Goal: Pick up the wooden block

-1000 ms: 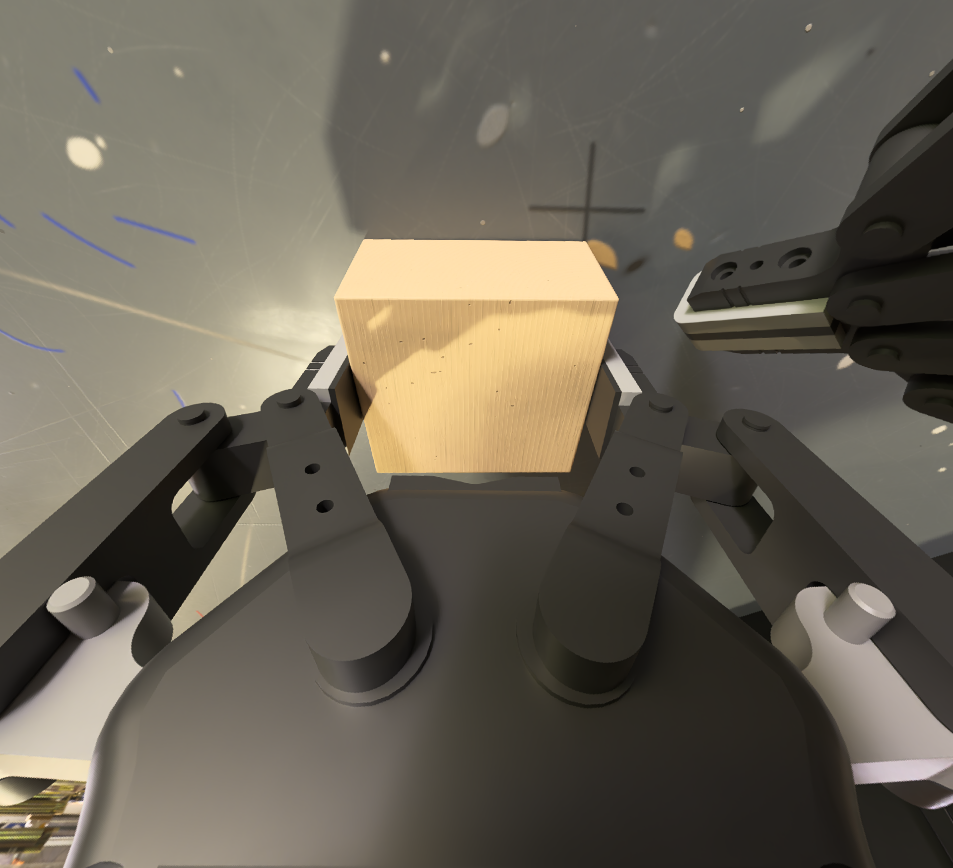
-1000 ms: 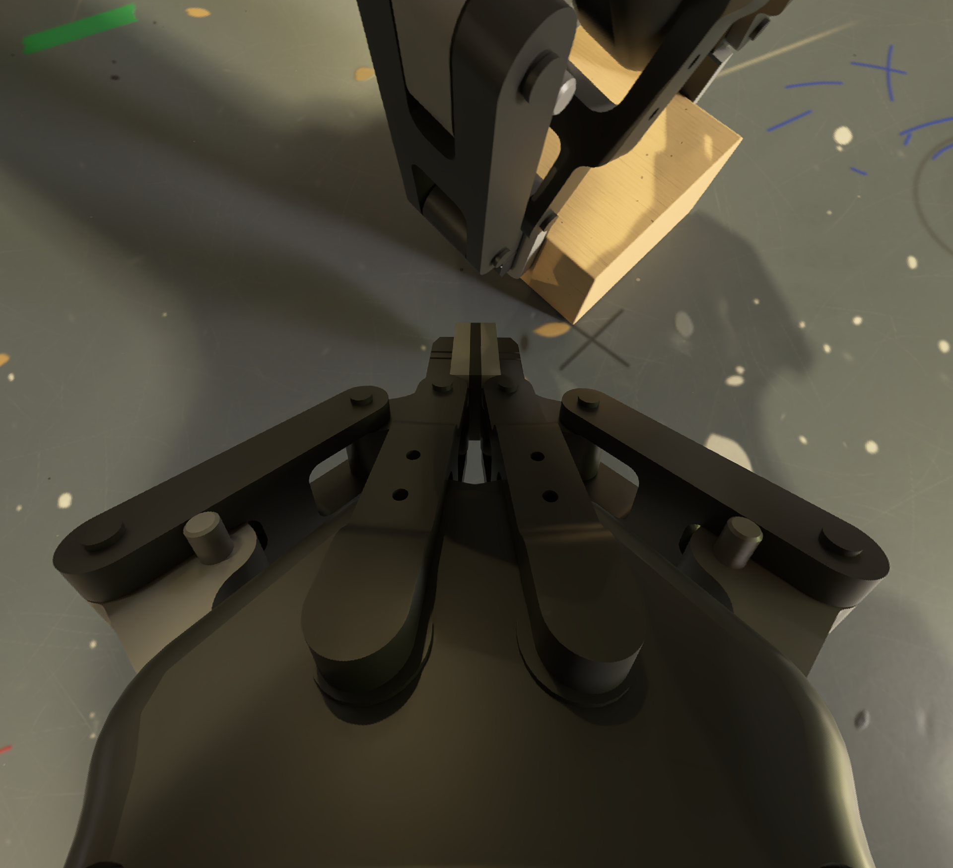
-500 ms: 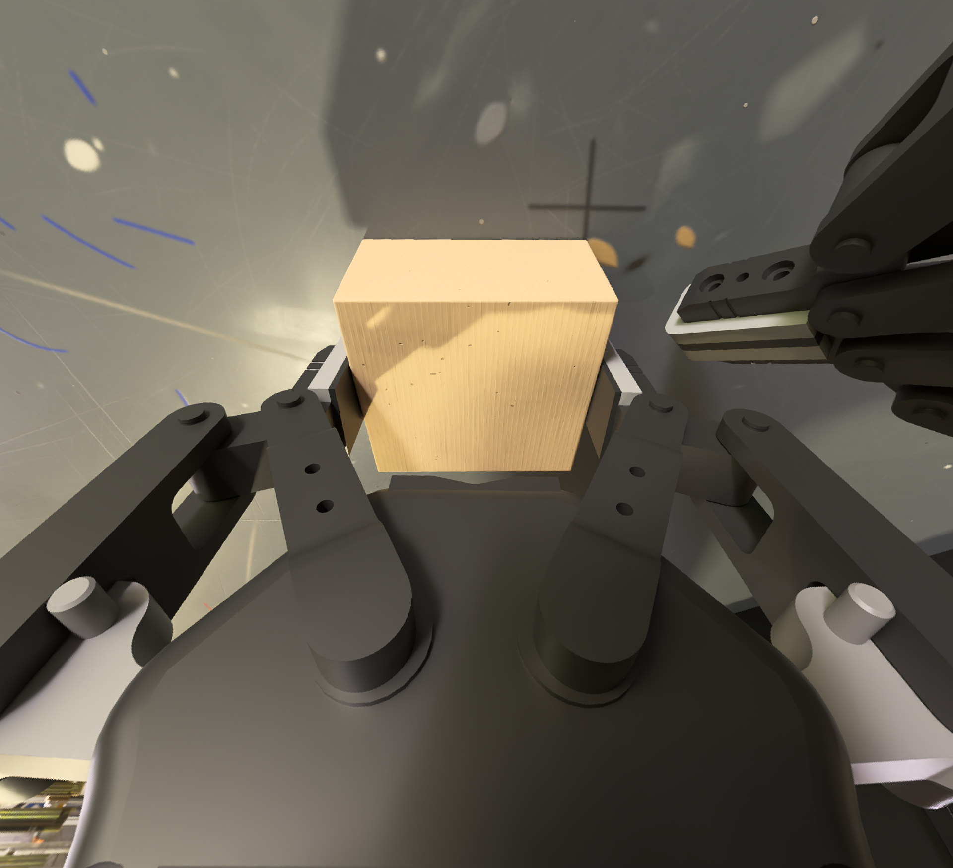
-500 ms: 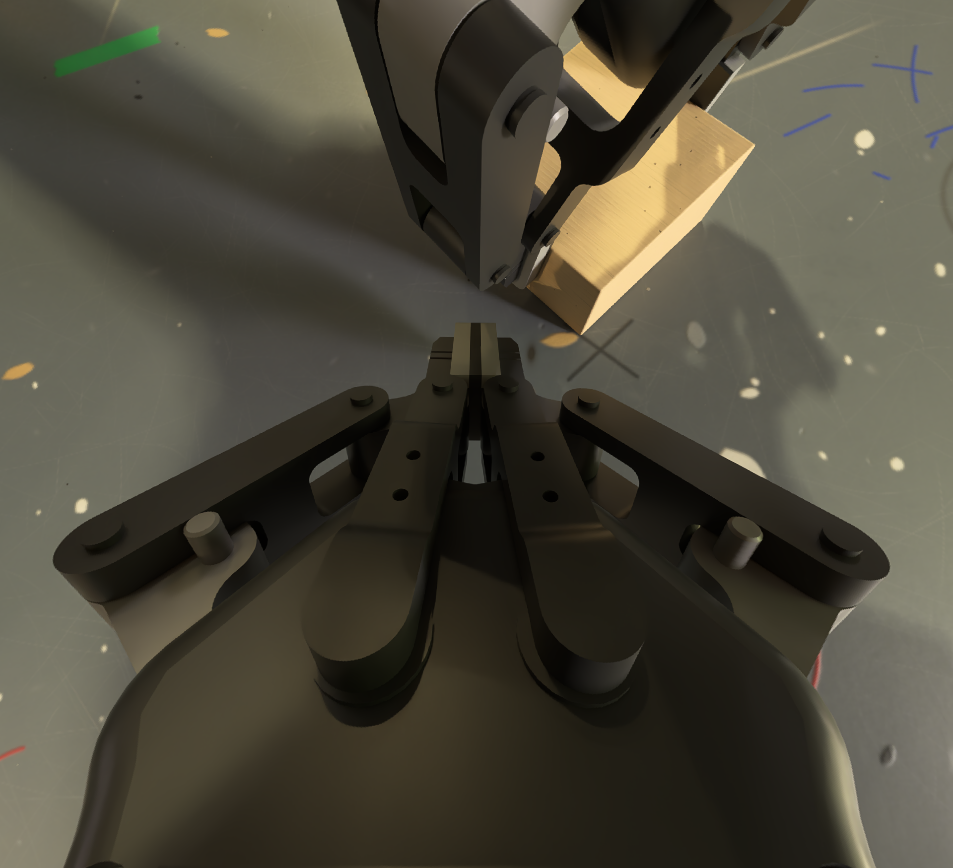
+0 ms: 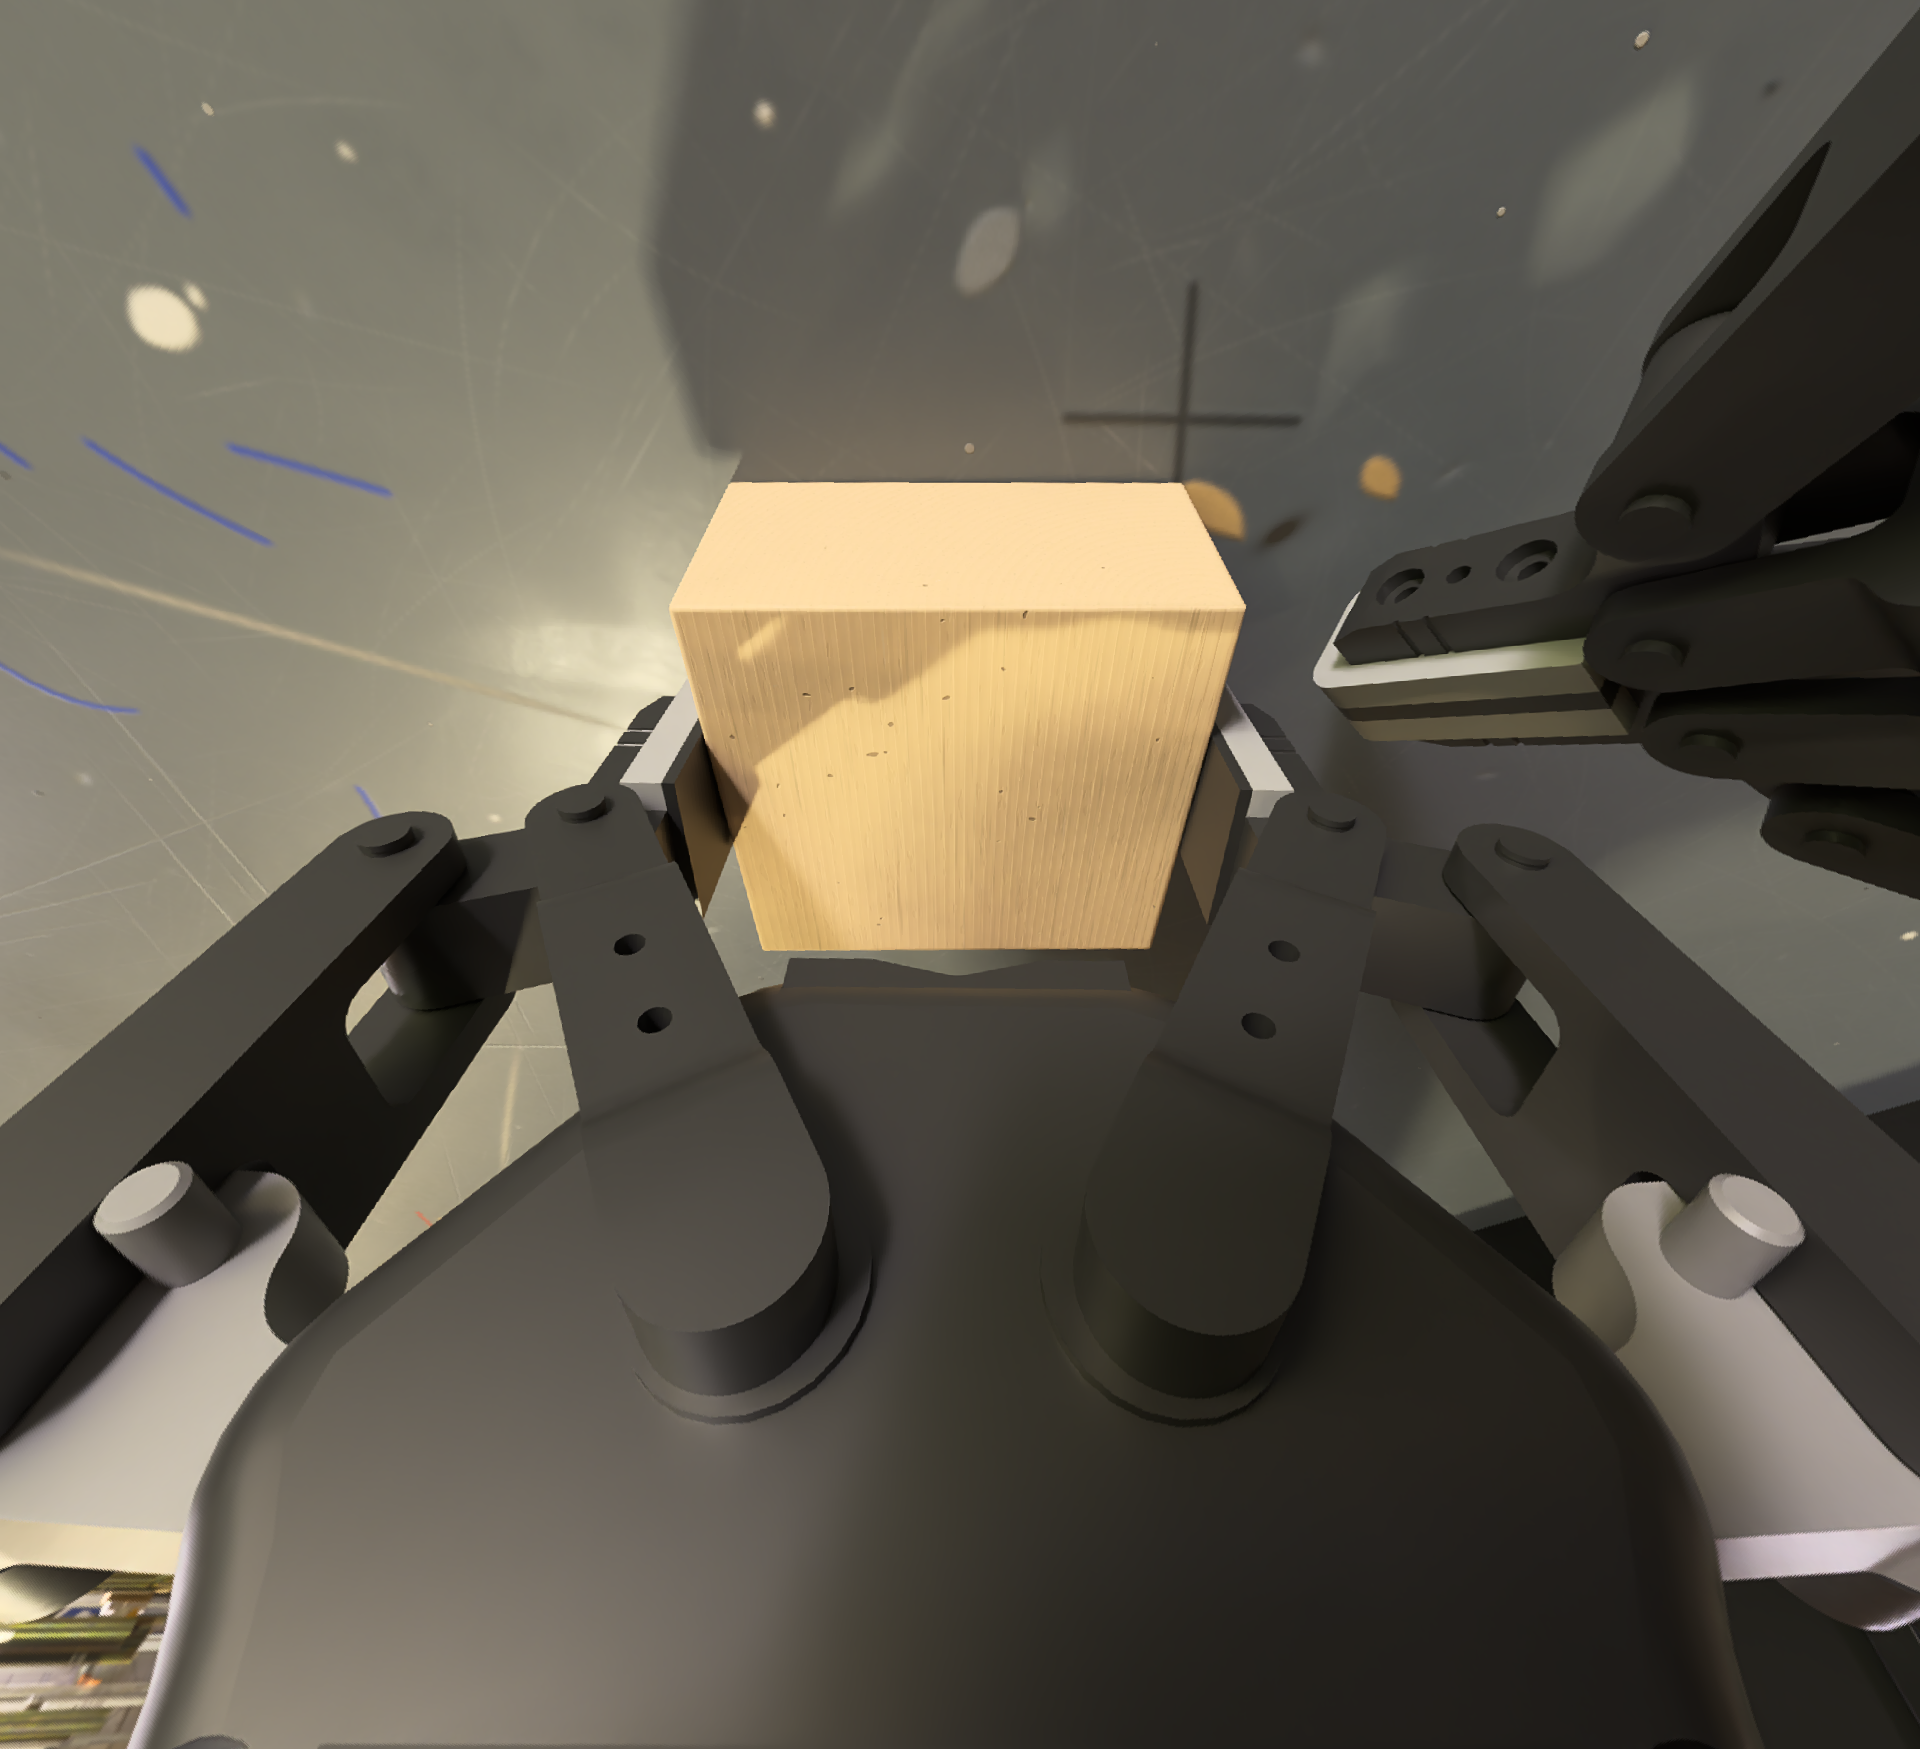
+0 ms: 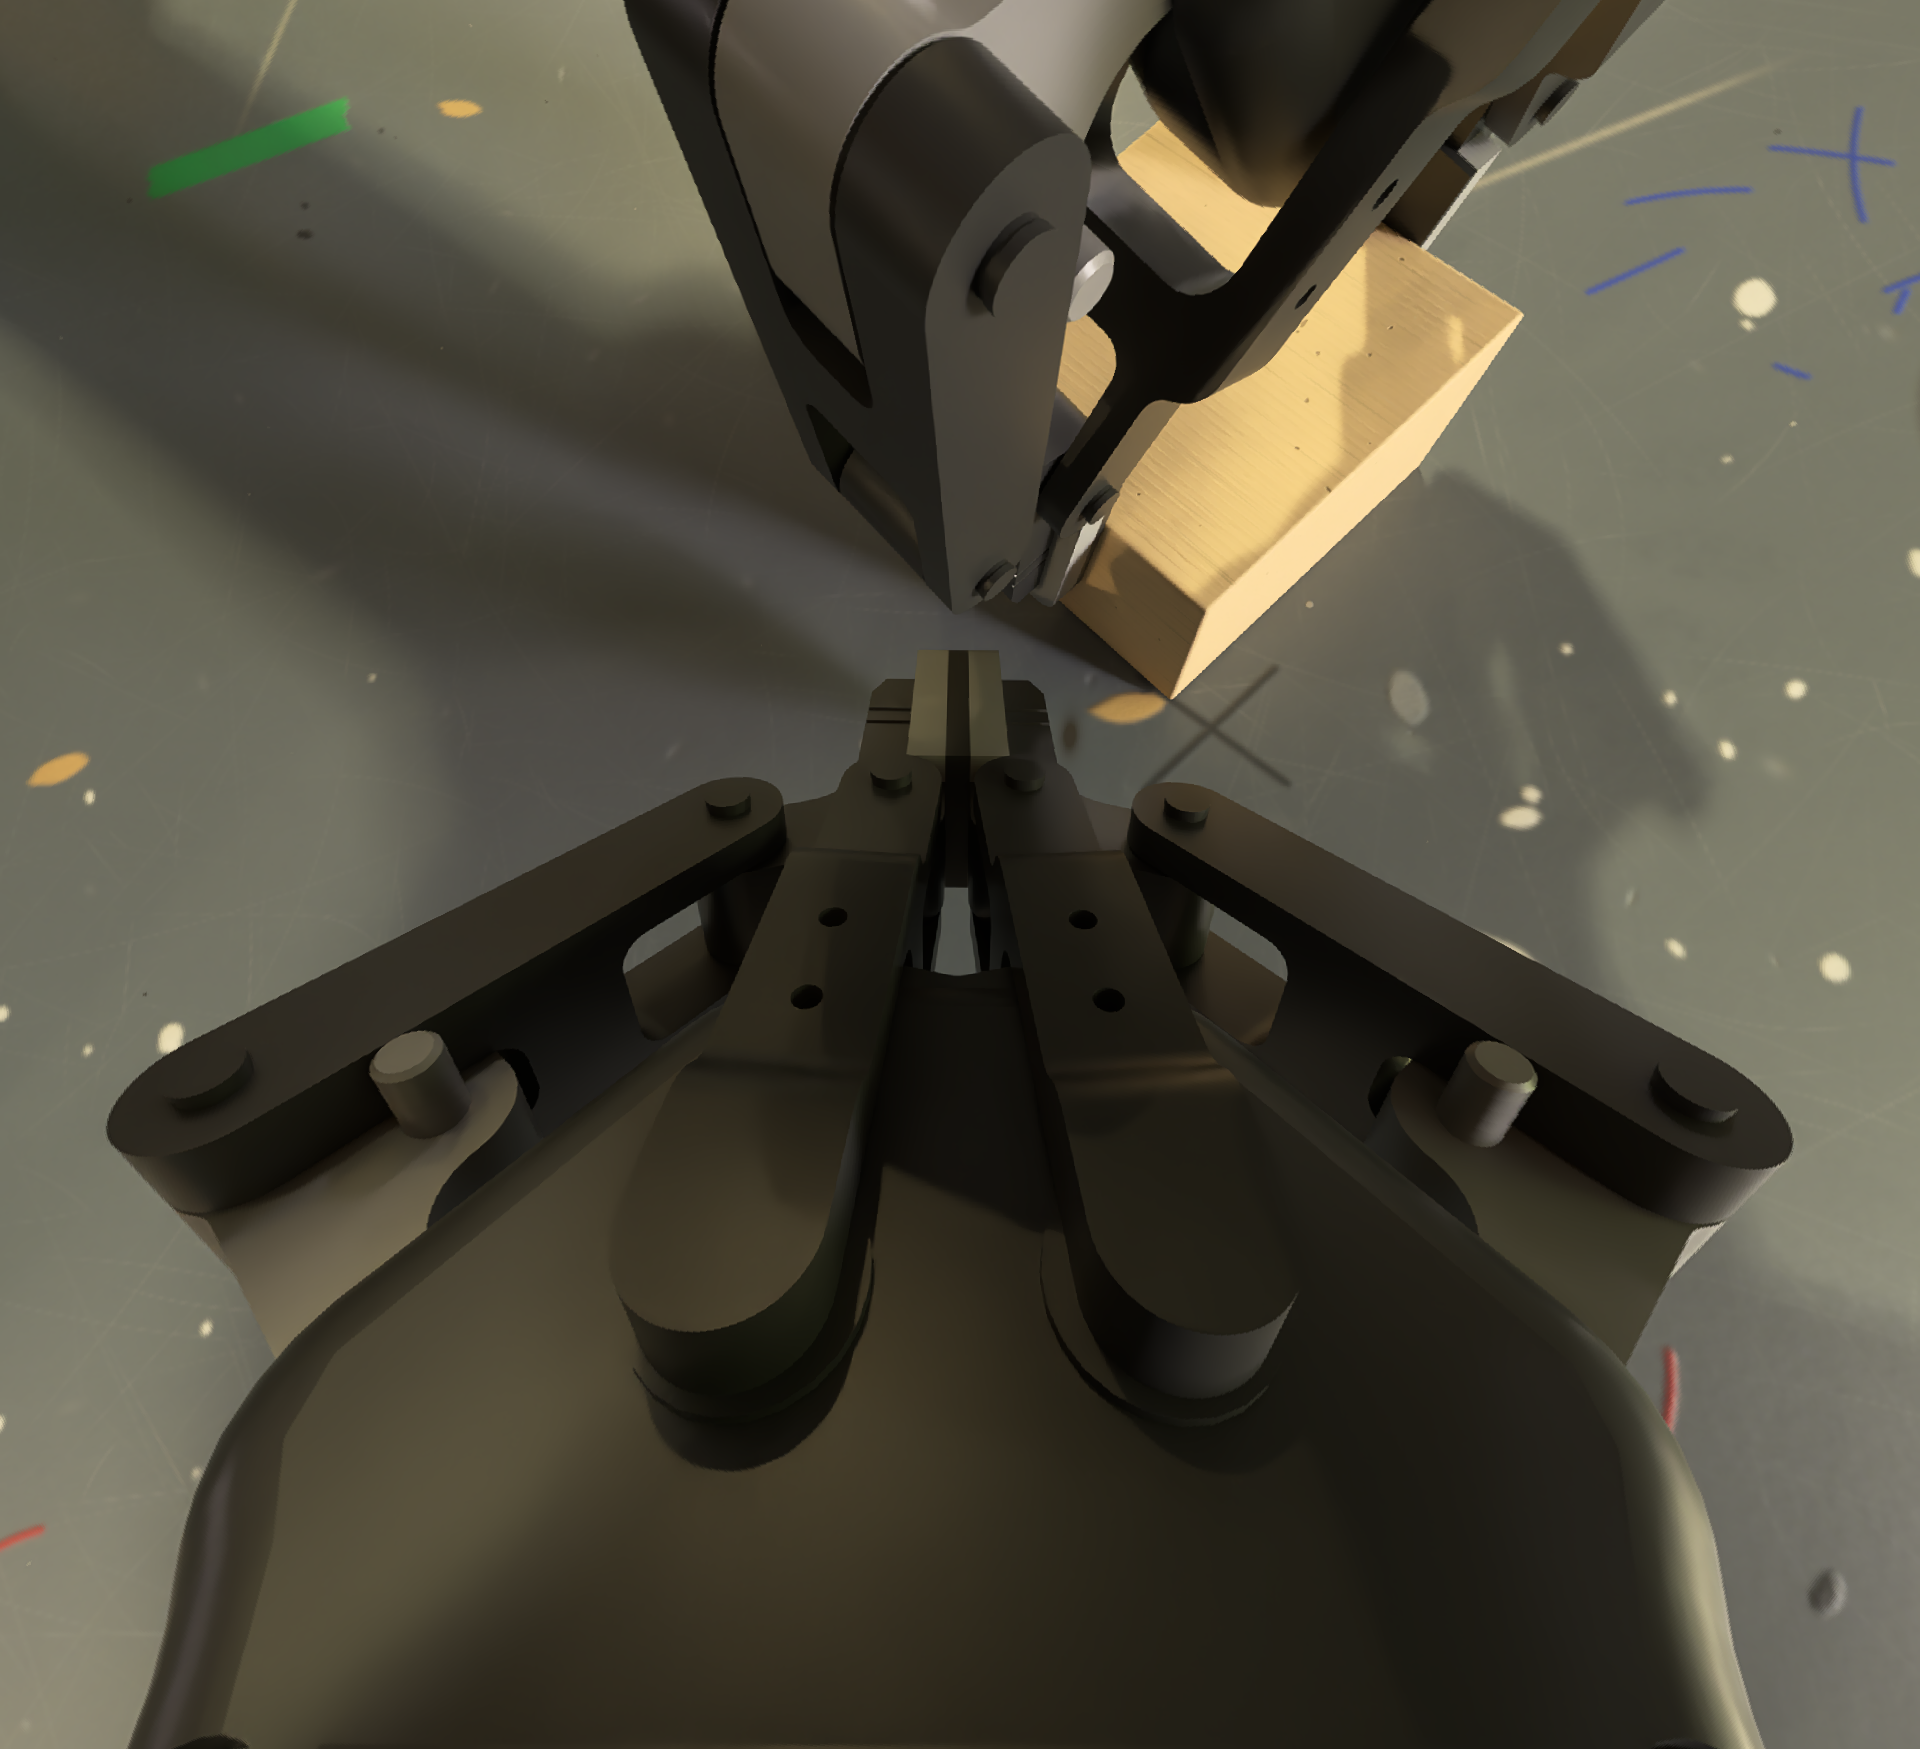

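Left tool (image 5: 956,764) is clamped on the block (image 5: 961,723): one pad presses each side face, block sitting approx. centred btwn the fingers, grain running top to bottom on the face toward the camera. The pads grip the half of the block nearest the tool body; the far half sticks out past the fingertips.

In the right wrist view the same block (image 6: 1299,452) shows tilted, one corner pointing toward the bottom of the view. It looks still at rest on the surface, w/ its shadow starting right at its bottom edge, though any gap under that low corner is hard to judge from this angle.

Right tool (image 6: 956,702) is fully closed w/ nothing in it, pads flat against each other. It sits just beside the left tool (image 6: 1049,546), tips near but not touching, and close to the block's low corner. From the left wrist view the right tool (image 5: 1351,660) comes in from the right edge, level w/ the block and apart from it.

Desk is grey-green and scuffed, w/ pale spots, blue strokes (image 5: 239,473), a green strip (image 6: 249,146) and a thin dark cross (image 5: 1184,419) beyond the block.
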`<action>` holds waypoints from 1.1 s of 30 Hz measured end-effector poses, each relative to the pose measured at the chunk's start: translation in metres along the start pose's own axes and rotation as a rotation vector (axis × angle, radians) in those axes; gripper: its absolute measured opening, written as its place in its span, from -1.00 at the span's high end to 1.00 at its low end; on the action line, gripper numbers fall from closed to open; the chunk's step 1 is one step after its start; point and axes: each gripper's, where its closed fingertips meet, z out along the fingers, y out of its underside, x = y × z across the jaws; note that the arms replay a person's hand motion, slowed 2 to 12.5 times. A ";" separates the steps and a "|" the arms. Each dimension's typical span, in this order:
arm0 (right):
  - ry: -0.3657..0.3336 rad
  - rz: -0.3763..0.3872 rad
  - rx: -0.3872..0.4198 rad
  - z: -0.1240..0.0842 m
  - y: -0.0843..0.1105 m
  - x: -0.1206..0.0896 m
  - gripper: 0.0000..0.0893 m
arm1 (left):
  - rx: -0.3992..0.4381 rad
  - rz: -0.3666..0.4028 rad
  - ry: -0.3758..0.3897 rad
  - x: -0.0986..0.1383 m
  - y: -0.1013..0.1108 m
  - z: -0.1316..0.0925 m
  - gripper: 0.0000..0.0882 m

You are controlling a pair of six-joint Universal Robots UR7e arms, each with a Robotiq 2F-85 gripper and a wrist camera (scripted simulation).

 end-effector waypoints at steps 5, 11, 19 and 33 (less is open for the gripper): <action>-0.009 0.006 0.002 0.000 0.000 0.000 1.00 | -0.001 -0.001 0.001 0.000 0.000 0.000 -0.55; -0.042 0.034 0.025 -0.003 -0.004 -0.001 1.00 | -0.004 -0.001 0.001 0.000 0.000 0.000 -0.55; -0.031 0.026 0.029 -0.006 -0.009 0.008 1.00 | -0.015 0.005 0.000 0.000 -0.001 0.000 -0.55; -0.035 -0.010 -0.030 -0.001 -0.003 0.011 1.00 | -0.032 0.012 -0.004 0.000 -0.001 0.000 -0.55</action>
